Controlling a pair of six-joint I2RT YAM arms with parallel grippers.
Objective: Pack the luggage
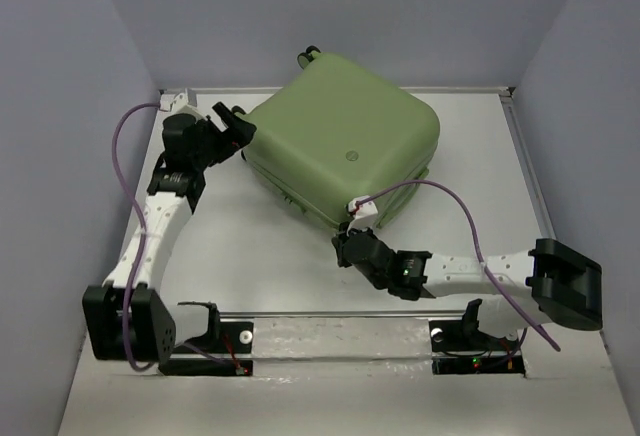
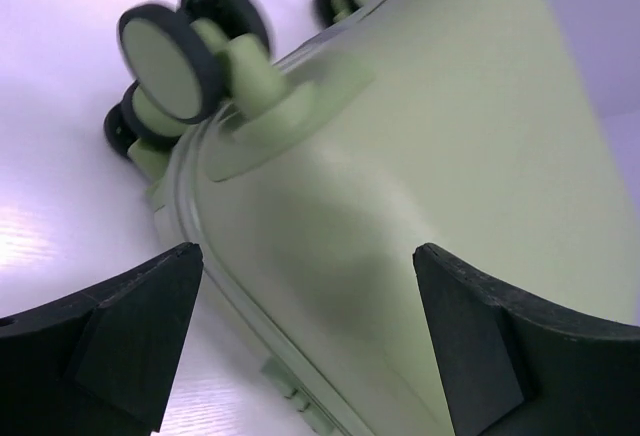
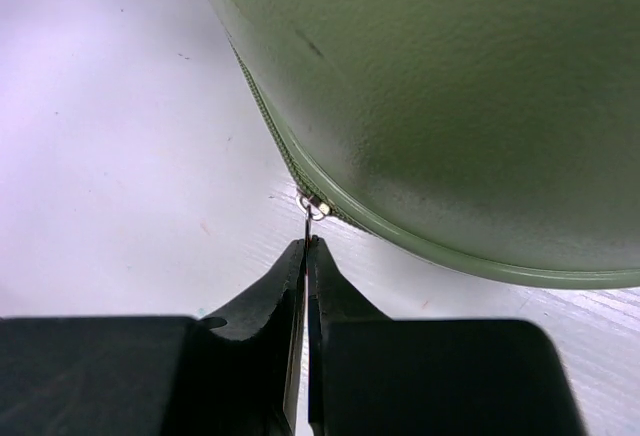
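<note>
The luggage lies shut and flat on the table, lid up.

Top view: the left gripper stands at the case's wheeled corner, with the shell just ahead of its fingertips. The right gripper sits against the case's near edge, with the shell directly ahead of it. A purple cable from the right arm loops over the nearest corner of the lid.

Left wrist view: the jaws stand wide apart and hold nothing. The green shell fills the gap ahead of them, and the wheels lie beyond the left-hand finger. No contact is visible.

Right wrist view: the jaws are pressed together, clamped on the thin metal zipper pull, which runs straight out from the tips to the zipper track on the shell's seam.

Risks, as judged:
- The pull is held only at the extreme fingertips. A tug off its line would likely slip it free.
- With the left jaws not bracing the case, a zip pull could slide or turn the case on the smooth table.
- The slider may bind at the rounded corner.
- The cable could catch on the shell.

Markings: there is a small round emblem on the lid, too small to read. No other writing is visible.
</note>
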